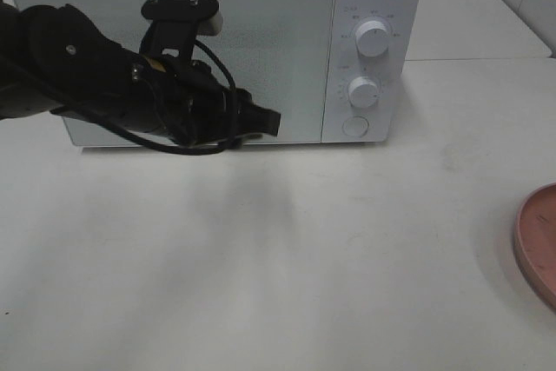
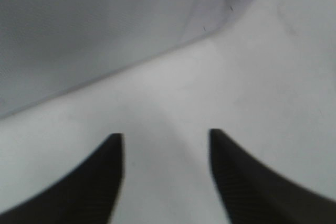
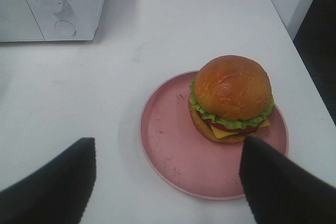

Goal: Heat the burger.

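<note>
The burger [image 3: 231, 100], with a glossy brown bun, green lettuce and cheese, sits on a pink plate [image 3: 173, 150] in the right wrist view. My right gripper [image 3: 167, 142] hovers over the plate, open and holding nothing, with the burger a little beyond its fingers. The exterior view shows only the plate's rim [image 1: 539, 245] at the right edge; the burger is out of that view. The white microwave [image 1: 278, 49] stands at the back with its door shut. My left gripper [image 1: 265, 122] is low in front of the door. My left gripper [image 2: 165, 135] is open and empty.
The microwave has two dials [image 1: 372, 39] and a round button [image 1: 355, 126] on its right panel. The white table [image 1: 261, 258] stretches from the microwave to the plate. A table edge [image 3: 294, 30] lies to the right of the burger.
</note>
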